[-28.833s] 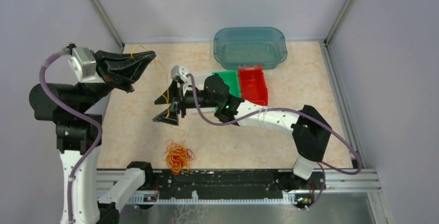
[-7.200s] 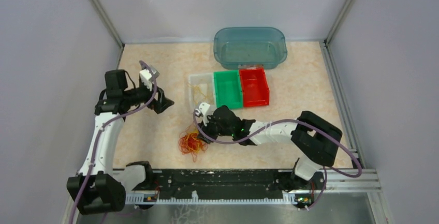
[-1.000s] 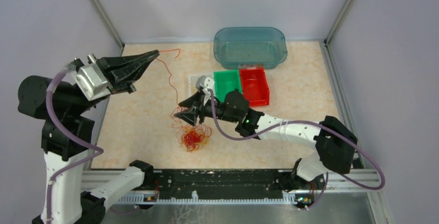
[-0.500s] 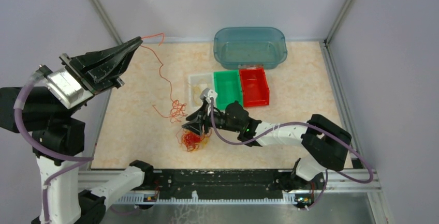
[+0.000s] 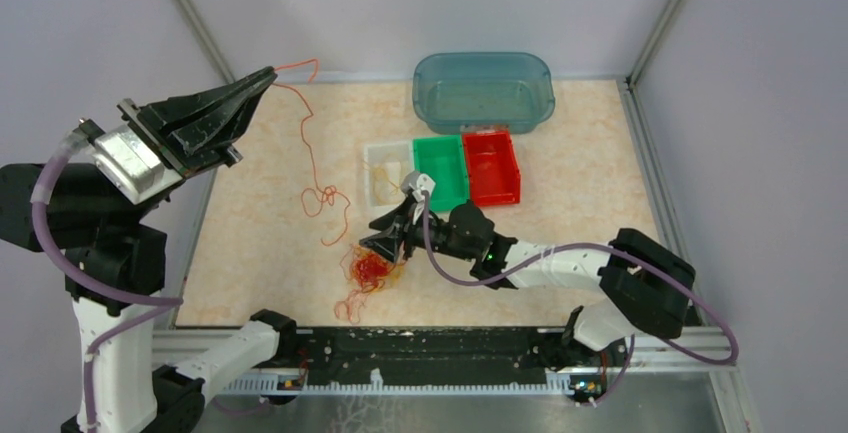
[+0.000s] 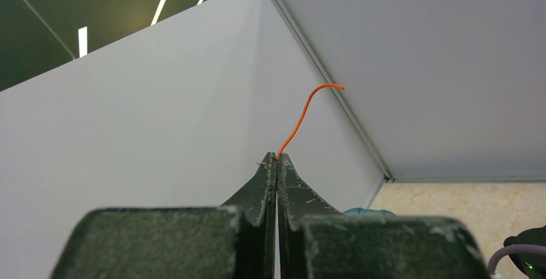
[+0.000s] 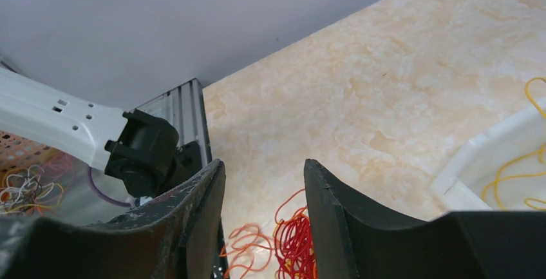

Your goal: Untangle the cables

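You won't find any readable text, label, brand, number or sign in any of the three views, on arms, bins or table.

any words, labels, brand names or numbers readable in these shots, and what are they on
None: no text can be read in any view.
The teal tub, clear bin, green bin, red bin and cables show no print.
Pale specks on the black rail are too small to tell whether they are print.
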Motion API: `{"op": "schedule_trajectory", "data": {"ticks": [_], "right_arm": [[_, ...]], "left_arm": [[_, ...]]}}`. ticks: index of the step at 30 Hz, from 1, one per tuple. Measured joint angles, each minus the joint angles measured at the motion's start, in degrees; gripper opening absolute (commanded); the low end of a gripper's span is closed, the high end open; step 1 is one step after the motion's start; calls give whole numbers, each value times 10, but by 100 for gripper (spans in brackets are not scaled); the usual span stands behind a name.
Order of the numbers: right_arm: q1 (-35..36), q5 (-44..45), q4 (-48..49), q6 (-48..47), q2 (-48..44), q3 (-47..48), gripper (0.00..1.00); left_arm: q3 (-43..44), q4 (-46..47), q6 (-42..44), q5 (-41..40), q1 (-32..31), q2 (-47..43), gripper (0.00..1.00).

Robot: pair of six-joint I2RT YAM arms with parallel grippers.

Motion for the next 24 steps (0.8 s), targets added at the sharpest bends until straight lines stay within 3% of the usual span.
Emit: {"op": "schedule_trajectory", "data": {"ticks": [4, 14, 24], "right_arm": [[0, 10, -5, -4, -19, 0, 55], [-1, 26, -60, -57, -89, 9, 85], [-8, 2, -105, -112, -108, 165, 85]], "left_arm": [[0, 1, 0, 0, 0, 0, 0], [-3, 4, -5, 1, 0, 0, 0], [-94, 14, -40, 17, 0, -14, 0]]}}
